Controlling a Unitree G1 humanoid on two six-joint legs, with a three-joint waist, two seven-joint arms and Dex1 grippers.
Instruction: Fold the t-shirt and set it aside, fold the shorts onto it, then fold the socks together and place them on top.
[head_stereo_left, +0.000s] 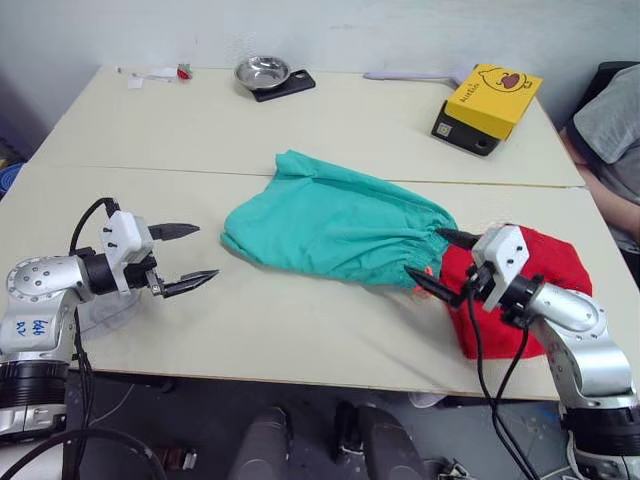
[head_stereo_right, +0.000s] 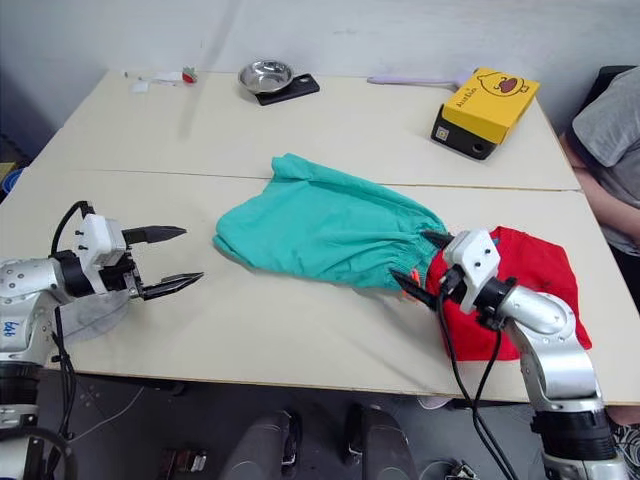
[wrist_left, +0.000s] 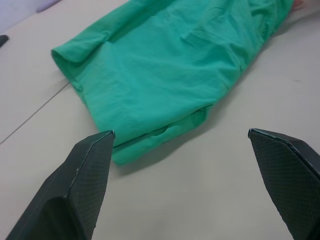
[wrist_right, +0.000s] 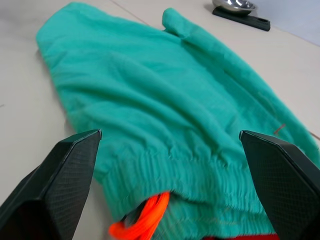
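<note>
Left tool (head_stereo_left: 185, 257) sits at mid-left of the frame, low over the bare counter (head_stereo_left: 300, 330), fingers spread wide, nothing held. It's aimed at the leg-hem end of the shorts (head_stereo_left: 335, 230) but well short of touching; likely staged to take that end for a fold.

Centre frame: shorts lie flat, already doubled over lengthwise by the look of the layered edge in the left wrist view. Leg hems point left, gathered waistband to the right. Orange-red drawstring (wrist_right: 145, 220) pokes out under the waistband.

Right of centre: right tool (head_stereo_left: 440, 262) released too, fingers straddling the waistband edge w/o gripping. Prob. lined up to pinch the waist end.

Just right of that, the t-shirt (head_stereo_left: 540, 265) lies as a compact red pile near the counter's lower right edge, partly under the right arm. Waistband touches or slightly overlaps it; makes sense, since the shorts go on top of it next. So shirt step looks done, shorts fold in progress.

Socks: a grey one at the left, partly under the left arm.

Upper frame, away from the work: metal bowl (head_stereo_left: 262, 72) on a dark tray, yellow box (head_stereo_left: 492, 93) at upper right. A person's arm (head_stereo_left: 615, 195) at the far right edge.
</note>
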